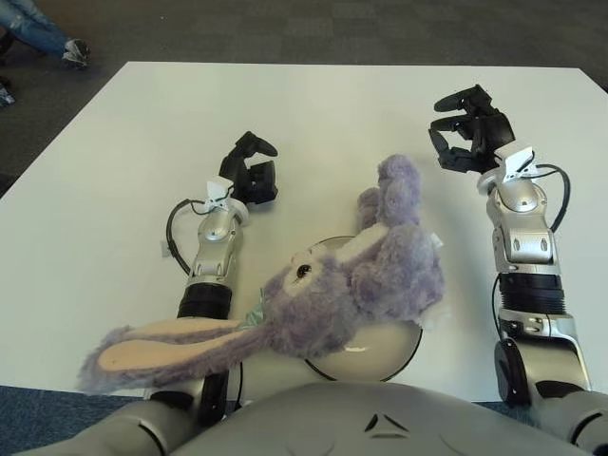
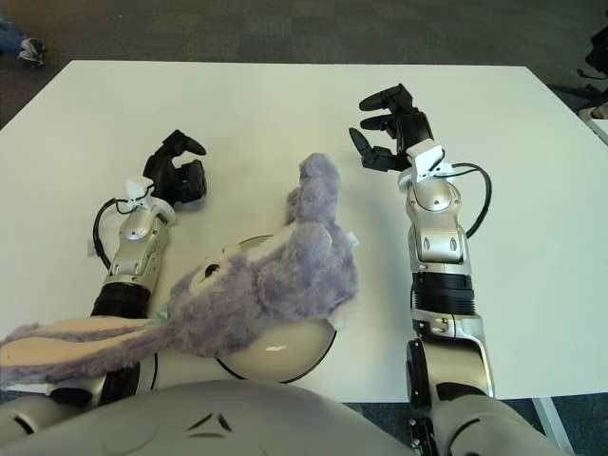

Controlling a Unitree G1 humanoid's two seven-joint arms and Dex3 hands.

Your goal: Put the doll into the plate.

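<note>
A purple plush rabbit doll (image 1: pixel 370 275) lies across the round white plate (image 1: pixel 389 351) near the table's front edge. Its long pink-lined ear (image 1: pixel 157 347) trails off to the left past the plate, and one paw (image 1: pixel 394 180) sticks up toward the back. My right hand (image 1: pixel 465 128) hovers to the right of the doll and farther back, fingers spread and holding nothing. My left hand (image 1: pixel 252 171) shows to the left of the doll, fingers loosely curled around nothing.
The white table (image 1: pixel 123 142) extends far back and to both sides. Dark carpet surrounds it. A person's legs in jeans (image 1: pixel 43 33) show at the far left corner.
</note>
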